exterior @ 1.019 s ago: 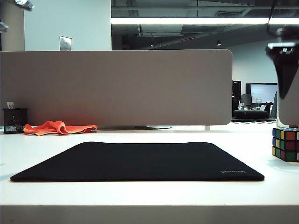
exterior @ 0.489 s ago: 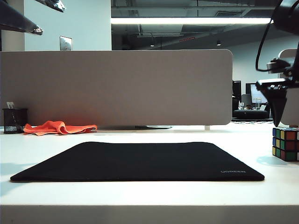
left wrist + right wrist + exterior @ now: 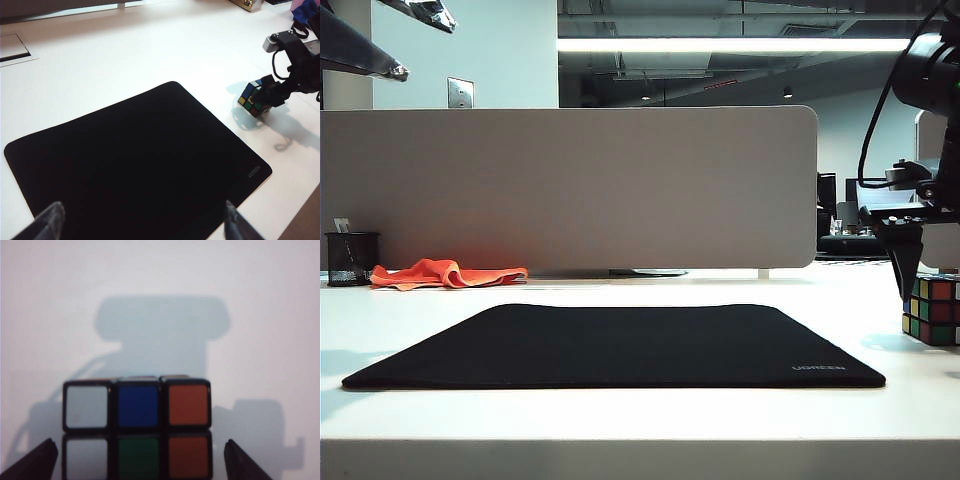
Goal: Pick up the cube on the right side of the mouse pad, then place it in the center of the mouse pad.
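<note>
The cube [image 3: 932,310], a small Rubik's cube with black edges, stands on the white table just right of the black mouse pad [image 3: 620,345]. My right gripper [image 3: 138,460] hangs over it, open, with the cube [image 3: 137,425] between the two fingertips and a gap on each side. One dark finger [image 3: 903,275] reaches down beside the cube's left face. My left gripper [image 3: 141,222] is open with nothing in it, high above the mouse pad [image 3: 135,160]. Its fingers [image 3: 365,55] show at the upper left of the exterior view. The left wrist view also holds the cube [image 3: 256,97].
An orange cloth [image 3: 448,273] and a black mesh pen cup [image 3: 350,258] lie at the back left, in front of a grey partition [image 3: 570,190]. A recessed cable cover [image 3: 12,47] sits in the tabletop beyond the pad. The table's front edge runs close before the pad.
My right gripper has come down from above to straddle the cube. The left gripper's fingers have entered the exterior view at the upper left.
</note>
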{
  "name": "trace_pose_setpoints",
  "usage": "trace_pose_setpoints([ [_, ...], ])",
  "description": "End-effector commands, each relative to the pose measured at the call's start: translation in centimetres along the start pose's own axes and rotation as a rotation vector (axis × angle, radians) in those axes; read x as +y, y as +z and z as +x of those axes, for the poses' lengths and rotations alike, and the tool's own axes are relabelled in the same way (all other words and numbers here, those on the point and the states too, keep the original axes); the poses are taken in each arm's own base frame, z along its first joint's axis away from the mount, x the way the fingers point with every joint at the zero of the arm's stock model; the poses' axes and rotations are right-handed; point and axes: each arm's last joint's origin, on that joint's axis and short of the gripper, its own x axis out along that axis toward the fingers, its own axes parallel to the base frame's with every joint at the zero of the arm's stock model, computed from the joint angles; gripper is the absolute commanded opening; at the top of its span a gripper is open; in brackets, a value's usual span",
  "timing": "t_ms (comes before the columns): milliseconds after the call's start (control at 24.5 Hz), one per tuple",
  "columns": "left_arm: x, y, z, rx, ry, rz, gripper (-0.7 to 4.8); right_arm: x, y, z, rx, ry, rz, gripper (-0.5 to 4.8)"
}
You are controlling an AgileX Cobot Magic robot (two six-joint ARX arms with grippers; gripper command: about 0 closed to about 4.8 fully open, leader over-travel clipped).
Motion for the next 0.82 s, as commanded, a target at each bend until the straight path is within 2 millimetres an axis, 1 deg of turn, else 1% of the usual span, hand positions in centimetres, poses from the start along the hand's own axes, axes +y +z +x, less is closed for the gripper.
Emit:
trace_pose_setpoints([
  [41,-0.1,0.3,-0.1,-0.015,0.0,0.01,4.07,0.1,0.6,-0.3,-0.046,0.021,0.014,4.31],
  [82,-0.1,0.3,-0.1,-0.015,0.0,0.01,4.07,0.1,0.6,-0.3,-0.045,0.028,0.013,4.03],
  [122,-0.1,0.3,-0.1,-0.016,0.0,0.01,4.07,0.1,0.6,-0.3,-0.045,0.028,0.014,3.94],
  [367,-0.1,0.3,-0.1,-0.016,0.0,0.01,4.04,0.1,0.7,-0.3,-0.052,0.028,0.016,3.93],
  [408,-0.1,0.3,-0.1,-0.016,0.0,0.01,4.04,0.1,0.7,-0.3,-0.057,0.03,0.017,3.63],
  [449,-0.1,0.3,-0.1,-0.015,0.0,0.01,4.04,0.2,0.8,-0.3,-0.066,0.032,0.019,3.04],
  [693,-0.1,0.3,-0.1,-0.015,0.0,0.01,4.04,0.2,1.1,-0.4,-0.092,0.038,0.045,3.01],
  [734,-0.1,0.3,-0.1,-0.015,0.0,0.01,4.04,0.2,1.1,-0.6,-0.1,0.04,0.046,3.01],
  [816,-0.1,0.3,-0.1,-0.013,0.0,0.008,4.04,0.0,1.5,-1.8,-0.155,0.052,0.057,3.01],
])
